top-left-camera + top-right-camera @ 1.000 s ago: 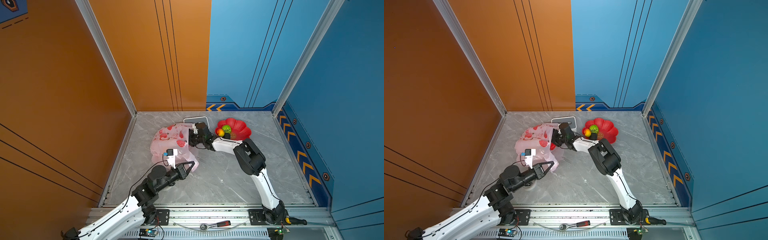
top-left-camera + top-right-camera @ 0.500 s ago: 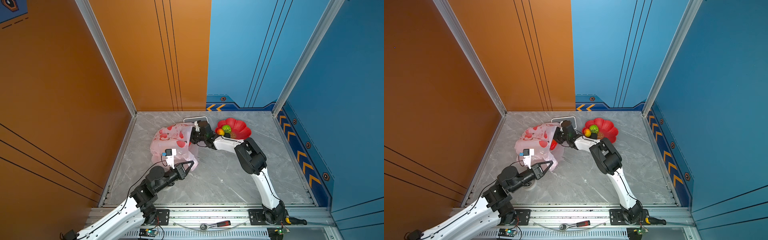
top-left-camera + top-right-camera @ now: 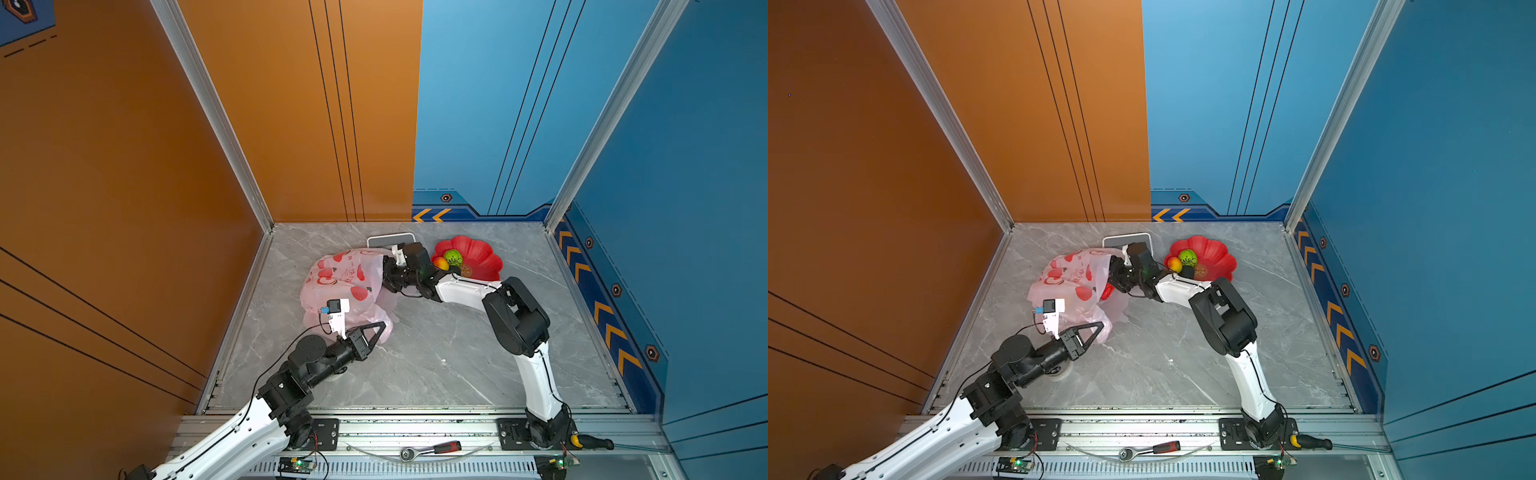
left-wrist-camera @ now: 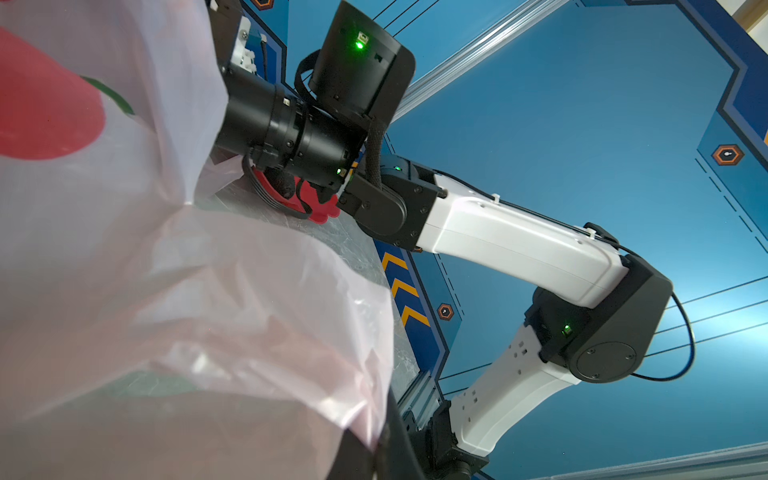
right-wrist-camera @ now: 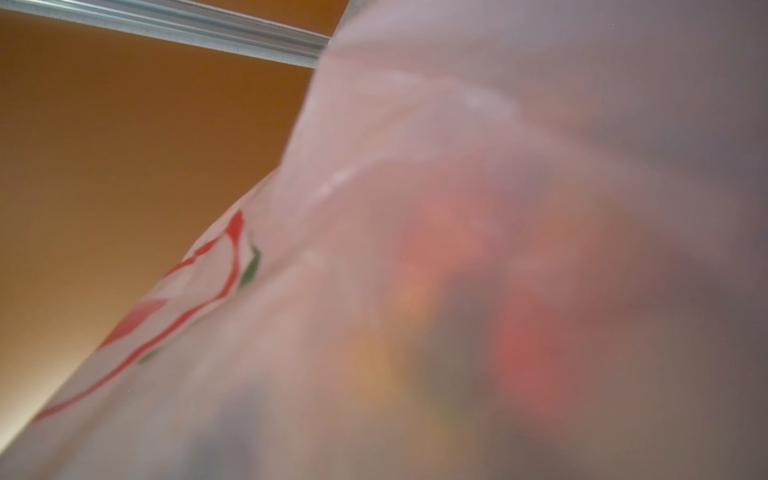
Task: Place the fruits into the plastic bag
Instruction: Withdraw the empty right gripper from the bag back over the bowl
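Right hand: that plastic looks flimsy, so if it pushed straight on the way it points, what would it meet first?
Probably the plastic bag: the right hand points into its side, and its wrist view shows mostly film. What lies behind is blurred.

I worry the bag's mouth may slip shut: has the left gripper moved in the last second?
No. The left gripper, shut on the bag, sits just as far from the red dish as before.
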Motion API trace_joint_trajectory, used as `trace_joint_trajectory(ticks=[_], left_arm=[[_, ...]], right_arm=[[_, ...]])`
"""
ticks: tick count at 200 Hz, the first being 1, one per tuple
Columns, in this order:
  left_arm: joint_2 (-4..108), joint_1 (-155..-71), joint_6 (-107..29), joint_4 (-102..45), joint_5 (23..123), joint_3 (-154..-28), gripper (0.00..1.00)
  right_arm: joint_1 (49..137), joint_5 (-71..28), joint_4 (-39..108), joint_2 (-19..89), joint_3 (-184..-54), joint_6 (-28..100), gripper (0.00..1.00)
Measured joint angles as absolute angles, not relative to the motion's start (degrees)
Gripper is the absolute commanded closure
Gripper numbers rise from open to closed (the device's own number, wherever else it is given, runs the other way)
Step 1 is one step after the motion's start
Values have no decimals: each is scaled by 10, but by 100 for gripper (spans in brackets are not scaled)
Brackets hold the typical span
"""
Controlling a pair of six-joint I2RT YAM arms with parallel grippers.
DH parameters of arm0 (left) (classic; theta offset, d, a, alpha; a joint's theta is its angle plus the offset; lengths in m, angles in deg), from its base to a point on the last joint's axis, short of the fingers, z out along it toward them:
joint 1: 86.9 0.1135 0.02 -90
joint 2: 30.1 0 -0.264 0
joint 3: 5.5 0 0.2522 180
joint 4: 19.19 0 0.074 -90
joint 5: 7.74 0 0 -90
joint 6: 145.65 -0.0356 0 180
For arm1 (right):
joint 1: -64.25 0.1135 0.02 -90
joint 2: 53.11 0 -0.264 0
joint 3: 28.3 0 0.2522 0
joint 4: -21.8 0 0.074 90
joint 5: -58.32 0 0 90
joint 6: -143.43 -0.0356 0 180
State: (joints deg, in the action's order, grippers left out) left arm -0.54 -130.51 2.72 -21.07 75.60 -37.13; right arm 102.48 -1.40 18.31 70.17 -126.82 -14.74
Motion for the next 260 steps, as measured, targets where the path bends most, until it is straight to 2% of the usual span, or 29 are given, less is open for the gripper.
trace_joint_trajectory(ticks=[39, 93, 112, 121, 187, 220, 260], left_arm=[[-8, -1305, 27, -218, 758, -371, 100], [-11, -1305, 27, -226, 758, -372, 100], [-10, -1305, 23, -235, 758, -373, 100], [-10, -1305, 22, -239, 758, -374, 100], [19, -1305, 11, -251, 762, -380, 100], [43, -1304, 6, -251, 762, -396, 100], [52, -1304, -4, -249, 762, -406, 100]], right_arm=[[1025, 14, 306, 642, -1238, -68, 25], [1025, -13, 491, 512, -1169, 74, 22], [1022, -31, 543, 465, -1143, 111, 14], [1019, -42, 568, 442, -1135, 128, 0], [942, -138, 676, 260, -1116, 224, 0], [854, -149, 699, 260, -1128, 248, 0], [790, -165, 722, 371, -1214, 266, 0]])
